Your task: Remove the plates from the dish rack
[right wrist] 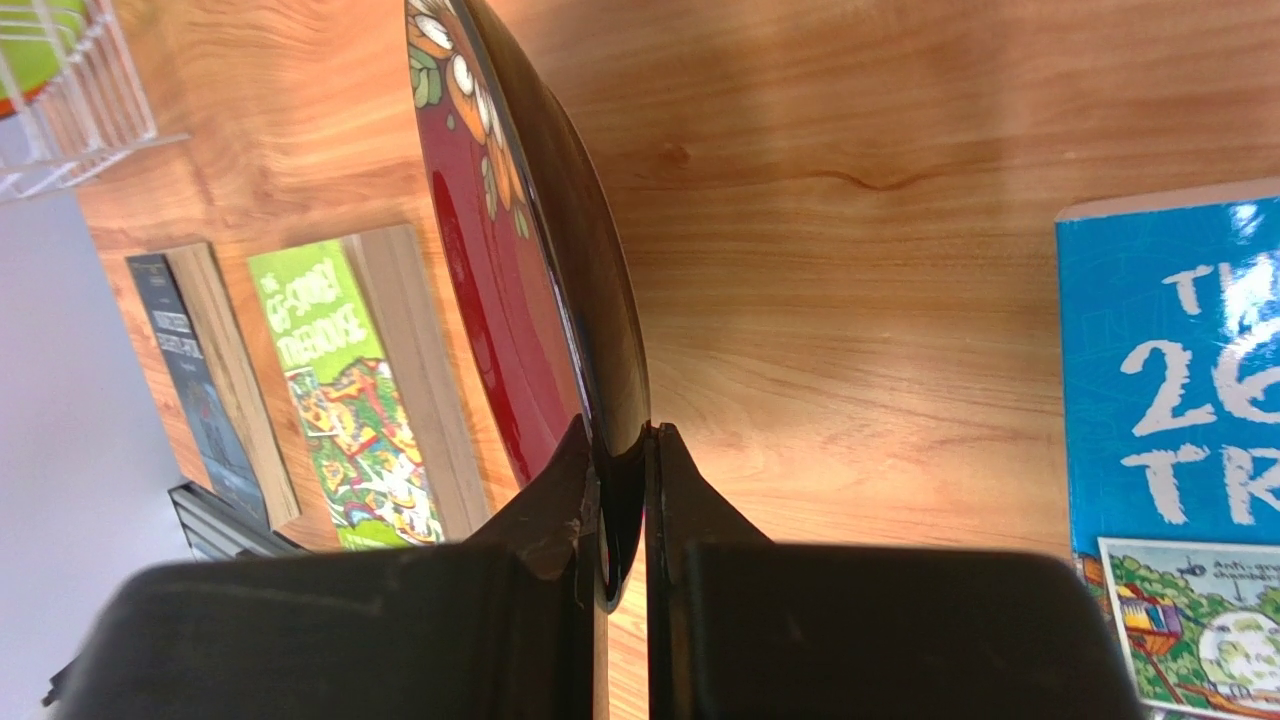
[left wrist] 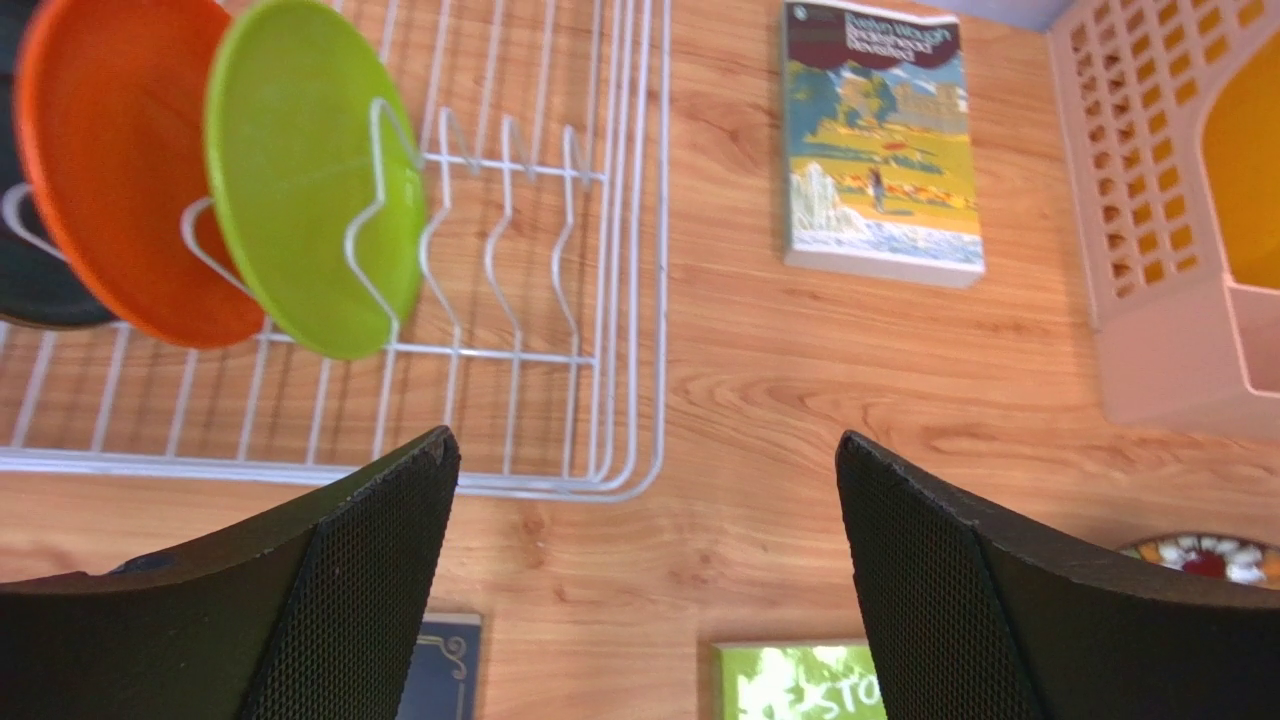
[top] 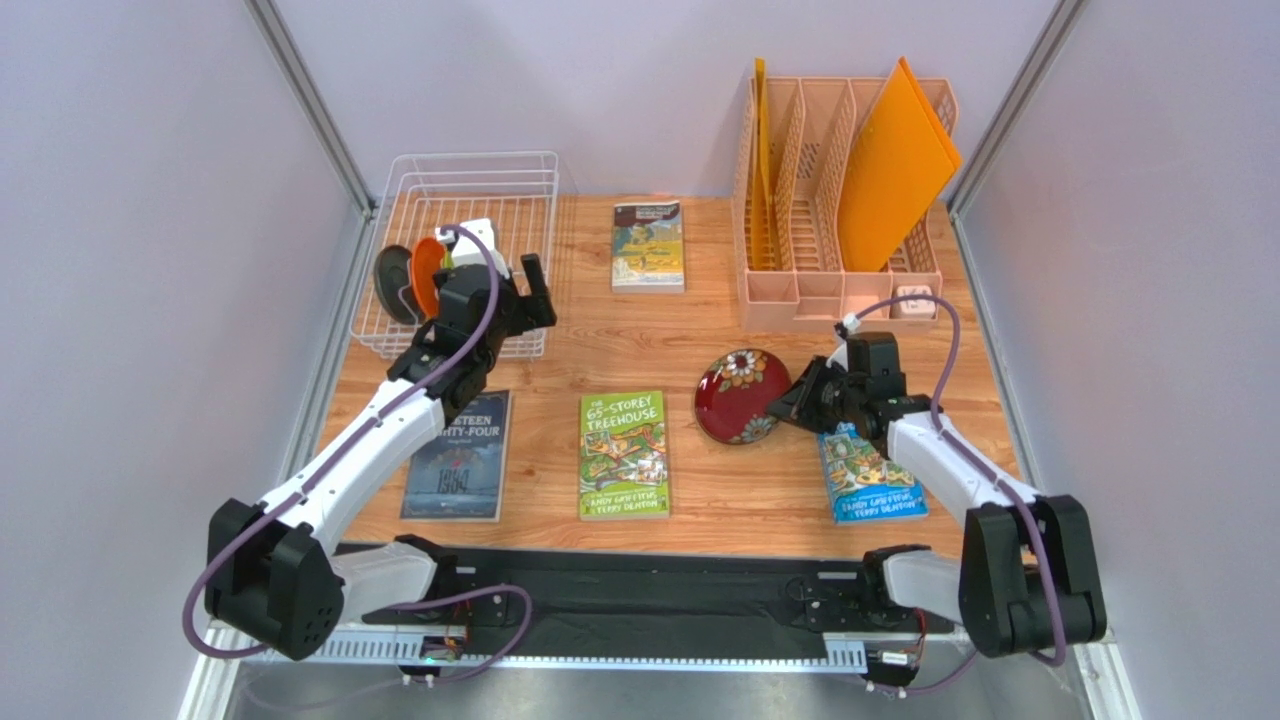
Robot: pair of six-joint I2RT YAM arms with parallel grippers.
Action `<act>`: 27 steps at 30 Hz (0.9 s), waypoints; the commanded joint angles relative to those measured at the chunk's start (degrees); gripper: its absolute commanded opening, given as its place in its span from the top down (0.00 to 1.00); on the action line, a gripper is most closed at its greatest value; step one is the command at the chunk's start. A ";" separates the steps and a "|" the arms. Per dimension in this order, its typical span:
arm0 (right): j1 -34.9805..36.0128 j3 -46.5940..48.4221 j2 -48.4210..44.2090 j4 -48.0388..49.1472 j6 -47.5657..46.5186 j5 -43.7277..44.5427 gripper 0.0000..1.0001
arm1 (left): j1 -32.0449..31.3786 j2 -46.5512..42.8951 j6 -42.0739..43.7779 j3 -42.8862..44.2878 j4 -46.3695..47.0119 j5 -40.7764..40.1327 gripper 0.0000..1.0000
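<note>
Unloading status: one plate of four is out of the rack (top: pixel 478 188); three are left in it.
Red plate (top: pixel 742 395): clear of the rack, over the table (top: pixel 676 323) between the green book (top: pixel 624 453) and the blue book (top: pixel 869 473). It is held face up at a slant and not laid down. Whether its far rim touches the wood cannot be told.
Right gripper (right wrist: pixel 619 435): closed on the red plate's rim, one finger on each face.
Green plate (left wrist: pixel 316 180): upright between prongs, nearest the rack's empty slots.
Orange plate (left wrist: pixel 120 165): upright just behind the green one and overlapping it in the left wrist view.
Dark plate (left wrist: pixel 38 285): upright at the far end of the row, mostly hidden.
Left gripper (left wrist: pixel 646 443): jaws spread wide and holding nothing. It hangs over the rack's near edge, with the plates ahead and to one side.
Work outstanding, as judged: set down and release the red plate, then lift out green, orange and dark.
Risk, as judged: the rim grip is thin, so the plate could tip on release.
</note>
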 commanded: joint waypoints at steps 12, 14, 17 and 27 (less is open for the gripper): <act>-0.43 1.72 9.36 4.10 0.92 -2.62 0.83 | 4.96 0.76 2.81 2.72 -1.32 -2.31 0.00; -0.34 2.16 9.27 1.39 0.57 -0.69 0.75 | 5.93 1.11 2.55 2.72 -1.40 -1.87 0.00; -0.34 2.43 8.66 -0.21 -0.05 0.37 0.57 | 7.07 1.64 2.11 2.90 -1.40 -0.55 0.00; -0.43 4.09 5.41 -6.45 -2.77 4.24 0.39 | 10.05 3.92 2.46 3.25 -0.09 0.33 0.00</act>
